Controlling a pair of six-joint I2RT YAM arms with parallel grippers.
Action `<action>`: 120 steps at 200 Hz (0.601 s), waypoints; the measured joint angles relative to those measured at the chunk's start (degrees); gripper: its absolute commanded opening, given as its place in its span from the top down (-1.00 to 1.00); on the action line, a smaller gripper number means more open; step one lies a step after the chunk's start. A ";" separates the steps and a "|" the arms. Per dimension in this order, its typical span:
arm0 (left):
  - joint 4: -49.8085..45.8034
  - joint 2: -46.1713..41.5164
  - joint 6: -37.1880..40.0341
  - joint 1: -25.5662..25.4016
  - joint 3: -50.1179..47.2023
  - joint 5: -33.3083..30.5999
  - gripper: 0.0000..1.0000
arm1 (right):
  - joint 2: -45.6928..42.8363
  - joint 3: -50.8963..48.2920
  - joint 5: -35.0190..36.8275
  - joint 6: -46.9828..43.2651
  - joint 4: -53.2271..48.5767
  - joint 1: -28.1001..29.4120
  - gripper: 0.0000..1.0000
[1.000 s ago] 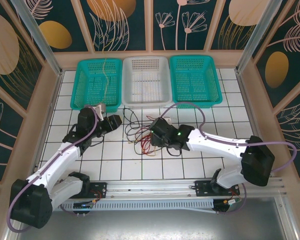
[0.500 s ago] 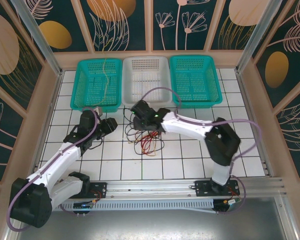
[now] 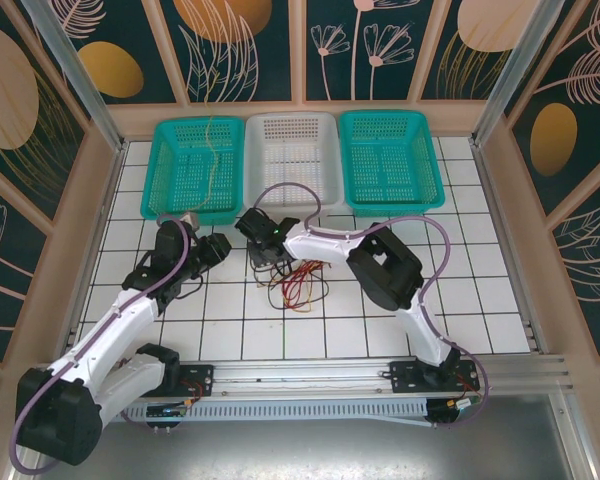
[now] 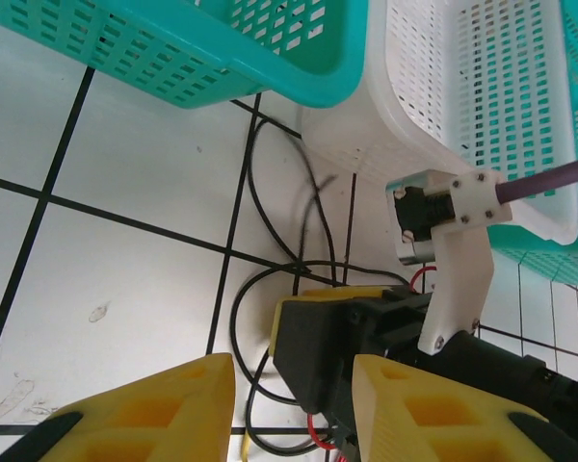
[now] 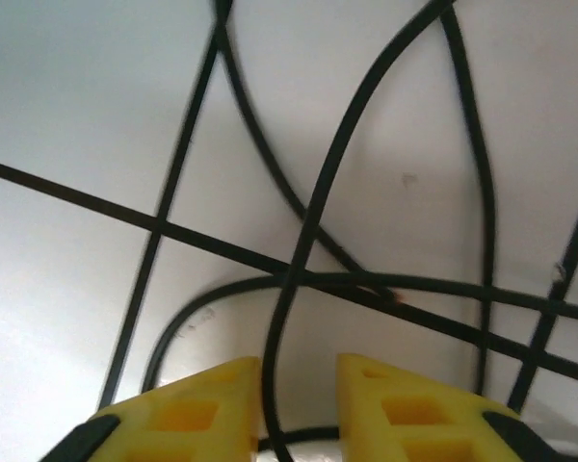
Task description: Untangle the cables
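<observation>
Cables (image 3: 292, 280) are lying tangled on the bench (image 3: 400, 320) before the white basket (image 3: 292, 160); grasp step: right tool (image 5: 299, 404), narrowly parted, is straddling a black strand (image 5: 313, 221); left tool (image 4: 294, 390) is hovering spread. Next, probably: pinching, drawing clear.

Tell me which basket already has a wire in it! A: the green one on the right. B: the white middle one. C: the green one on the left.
C: a thin yellow cable lies across the floor of the left teal basket.

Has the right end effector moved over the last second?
Yes: the right end effector swung left, from below the white basket's right half to its left corner.
</observation>
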 measured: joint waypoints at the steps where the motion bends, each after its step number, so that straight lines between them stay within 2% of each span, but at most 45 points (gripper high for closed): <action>1: 0.00 -0.02 0.00 0.00 0.00 0.00 0.26 | 0.02 0.00 0.00 -0.13 0.00 0.00 0.71; 28: -0.22 -0.11 0.04 0.00 0.04 0.00 0.27 | -0.13 -1.31 0.00 -0.48 0.48 0.52 1.00; 72: -0.37 0.22 0.68 0.00 0.72 0.55 0.23 | -9.38 -14.71 -1.42 -0.09 3.69 2.78 1.00; 120: 3.37 0.46 0.13 0.00 0.66 5.53 0.16 | -29.88 -28.30 -3.41 1.68 4.96 4.63 1.00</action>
